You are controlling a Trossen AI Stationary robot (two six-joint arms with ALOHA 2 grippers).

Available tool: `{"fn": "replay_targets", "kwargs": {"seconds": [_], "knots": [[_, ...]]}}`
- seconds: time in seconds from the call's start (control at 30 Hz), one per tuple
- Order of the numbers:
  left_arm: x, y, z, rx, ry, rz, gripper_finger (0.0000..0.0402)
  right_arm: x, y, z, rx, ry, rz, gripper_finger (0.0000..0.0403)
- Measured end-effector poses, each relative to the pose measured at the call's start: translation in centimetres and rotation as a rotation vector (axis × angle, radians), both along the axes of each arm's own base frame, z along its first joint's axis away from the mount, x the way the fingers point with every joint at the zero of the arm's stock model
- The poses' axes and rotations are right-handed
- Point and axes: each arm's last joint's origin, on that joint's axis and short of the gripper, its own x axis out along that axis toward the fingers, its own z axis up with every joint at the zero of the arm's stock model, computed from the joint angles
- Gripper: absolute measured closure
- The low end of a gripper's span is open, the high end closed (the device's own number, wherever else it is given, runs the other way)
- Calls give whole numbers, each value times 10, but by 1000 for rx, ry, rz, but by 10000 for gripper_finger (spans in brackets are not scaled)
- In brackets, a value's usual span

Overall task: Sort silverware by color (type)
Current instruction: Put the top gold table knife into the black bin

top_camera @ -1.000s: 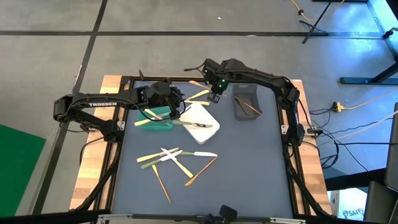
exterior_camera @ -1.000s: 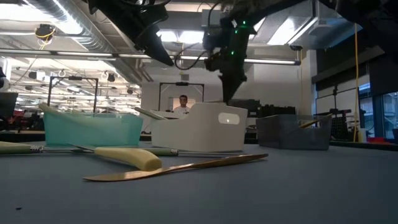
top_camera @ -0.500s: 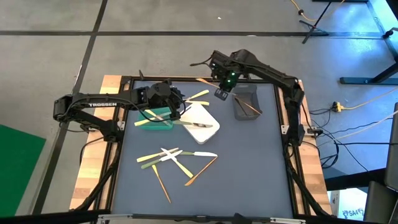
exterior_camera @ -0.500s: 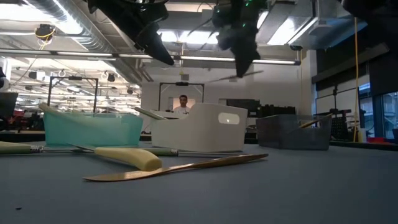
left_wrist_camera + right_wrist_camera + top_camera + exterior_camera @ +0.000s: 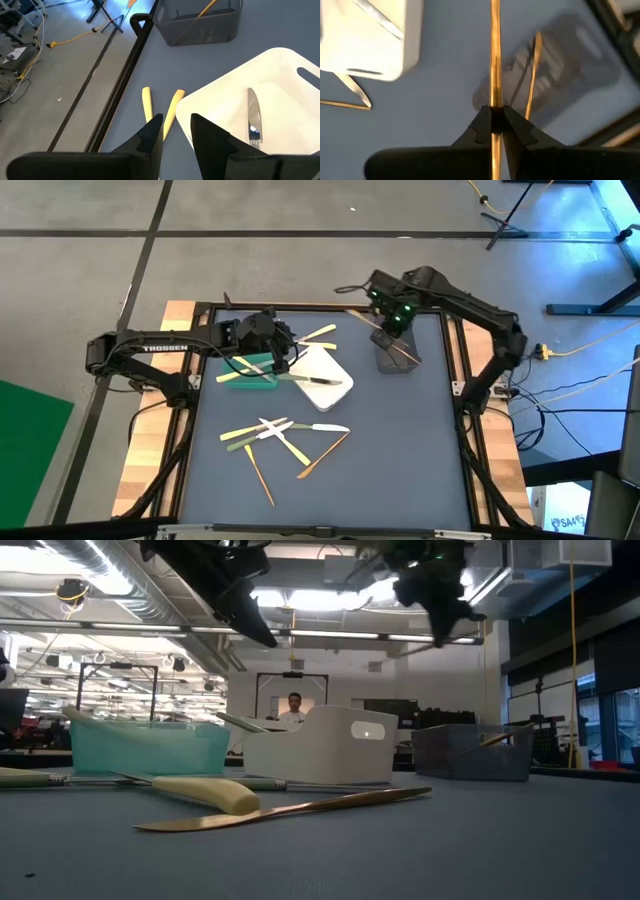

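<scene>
The right gripper (image 5: 492, 120) is clamped tight on a thin orange-brown utensil (image 5: 494, 60), which sticks straight out past its fingertips. It hangs in the air just above the dark grey rectangular bin (image 5: 396, 350), and a second orange-brown piece (image 5: 403, 353) already leans inside that bin. Farther out to this gripper's side sits the white rounded tray (image 5: 325, 376) with a silver knife (image 5: 253, 122) lying in it.

The left gripper (image 5: 176, 131) hovers with its fingers partly apart and nothing between them, over the gap between the white tray and the translucent green tub (image 5: 249, 375). Two pale yellow handles (image 5: 159, 107) lie on the table just ahead of it. The remaining mixed silverware (image 5: 285, 442) is scattered well away from both grippers, near the table's front.
</scene>
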Motion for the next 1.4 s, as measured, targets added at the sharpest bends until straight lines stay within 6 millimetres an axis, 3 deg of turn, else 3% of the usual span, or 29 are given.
{"fn": "replay_targets", "kwargs": {"seconds": [0.27,0.47,0.73,1.0,1.4], "knots": [[0,-1,0,-15,-4,-20,308,-54,27,-15,39,49,-185,391],[0,-1,0,-15,-4,-21,308,-71,36,-43,73,93,-254,391],[0,-1,0,-15,-4,-21,308,-75,39,-80,134,159,-254,391],[0,-1,0,-15,-5,-21,308,-66,34,-88,128,91,-251,391],[0,-1,0,-15,-6,-21,308,-64,-3,-111,171,115,-296,391]]}}
